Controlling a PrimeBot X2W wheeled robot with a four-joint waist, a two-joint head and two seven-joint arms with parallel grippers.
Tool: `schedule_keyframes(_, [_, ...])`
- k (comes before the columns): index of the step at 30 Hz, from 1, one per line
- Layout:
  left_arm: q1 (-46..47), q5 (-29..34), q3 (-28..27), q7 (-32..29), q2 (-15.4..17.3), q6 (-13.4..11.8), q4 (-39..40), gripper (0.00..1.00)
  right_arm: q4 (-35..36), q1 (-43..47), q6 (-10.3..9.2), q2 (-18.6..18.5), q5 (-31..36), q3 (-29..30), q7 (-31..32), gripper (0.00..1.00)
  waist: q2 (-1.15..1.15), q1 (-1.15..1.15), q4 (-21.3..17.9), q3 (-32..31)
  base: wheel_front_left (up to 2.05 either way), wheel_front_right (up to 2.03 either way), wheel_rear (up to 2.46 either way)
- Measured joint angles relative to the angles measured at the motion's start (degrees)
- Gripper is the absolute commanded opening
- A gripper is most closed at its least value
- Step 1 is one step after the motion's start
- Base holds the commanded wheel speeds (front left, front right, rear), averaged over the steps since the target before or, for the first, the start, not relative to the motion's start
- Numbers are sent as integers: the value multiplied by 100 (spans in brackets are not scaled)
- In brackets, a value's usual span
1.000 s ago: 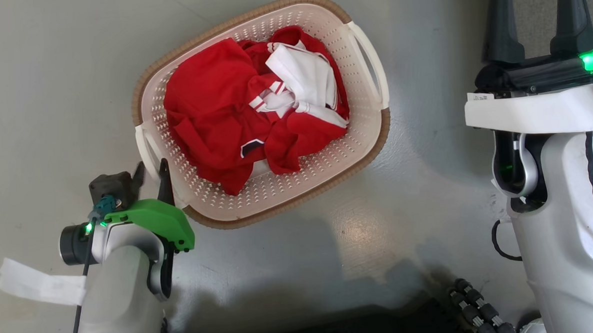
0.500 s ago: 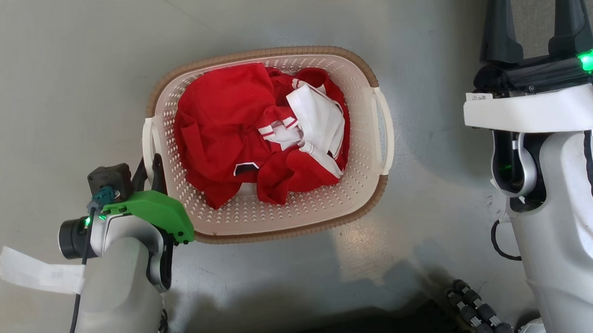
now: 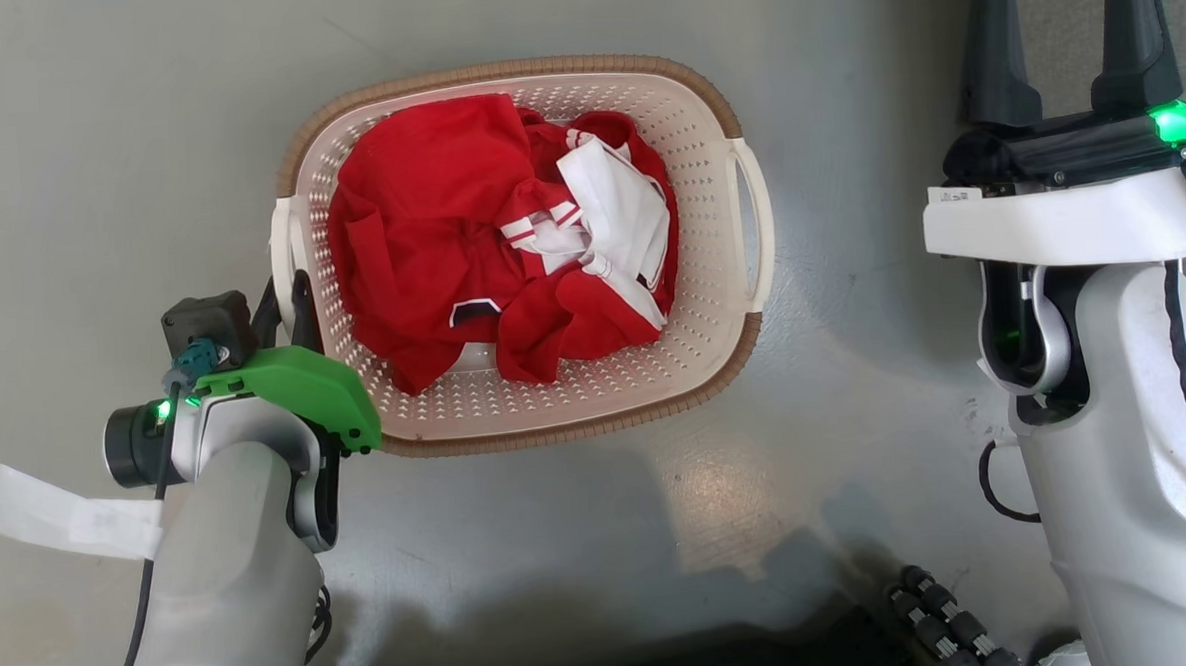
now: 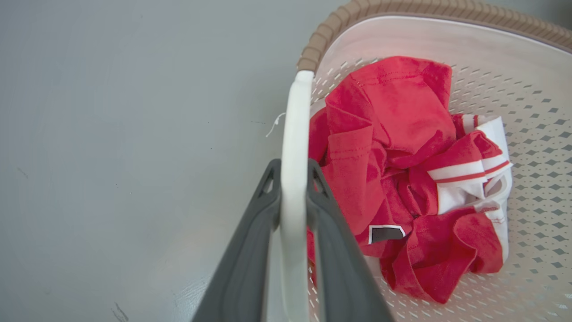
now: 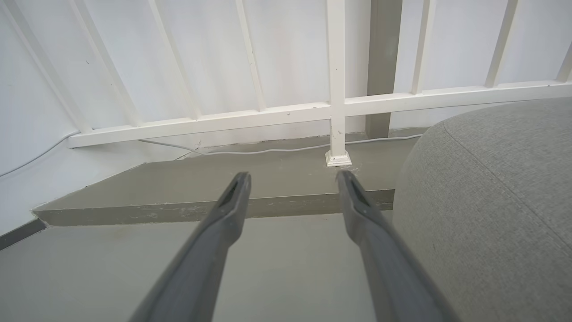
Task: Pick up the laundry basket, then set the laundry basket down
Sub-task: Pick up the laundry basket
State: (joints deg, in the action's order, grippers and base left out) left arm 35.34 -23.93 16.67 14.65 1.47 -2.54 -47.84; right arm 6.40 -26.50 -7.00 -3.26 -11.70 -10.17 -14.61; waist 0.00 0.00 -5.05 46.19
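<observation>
I have my left tool (image 4: 292,167) clamped on the white left handle (image 4: 292,125) of the basket (image 3: 502,73), which holds red and white clothes (image 3: 428,210) over the grey floor (image 3: 94,145) ahead of me, while my right tool (image 5: 292,176) hangs well apart to the right, spread wide and holding nothing

White forearm (image 3: 229,589), green wrist cover (image 3: 300,396)

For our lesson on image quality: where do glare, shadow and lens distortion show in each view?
Head view: glare patch on the floor below the laundry basket, dark shadow along the bottom edge. Left wrist view: the white handle looks washed out. Right wrist view: the railing slats fan outward, wide-angle distortion.
</observation>
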Motion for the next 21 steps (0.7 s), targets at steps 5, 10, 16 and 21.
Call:
schedule_keyframes(5, [2,-1,74,0,4,0,-38,0,-1,0,0,0,-13,-13,0,100,0,0,-52,-19,0,0,0])
schedule_keyframes(10, [5,-3,209,0,8,7,-133,0,-1,0,-1,0,-60,-16,0,100,0,0,-103,-19,0,0,0])
schedule_keyframes(16, [14,-11,304,0,8,8,-151,0,-1,0,-1,0,-66,-35,0,100,0,0,-141,-7,0,0,0])
schedule_keyframes(21, [60,-48,342,0,8,7,-163,0,-2,0,-1,0,-66,-35,0,100,0,0,-153,-3,0,0,0])
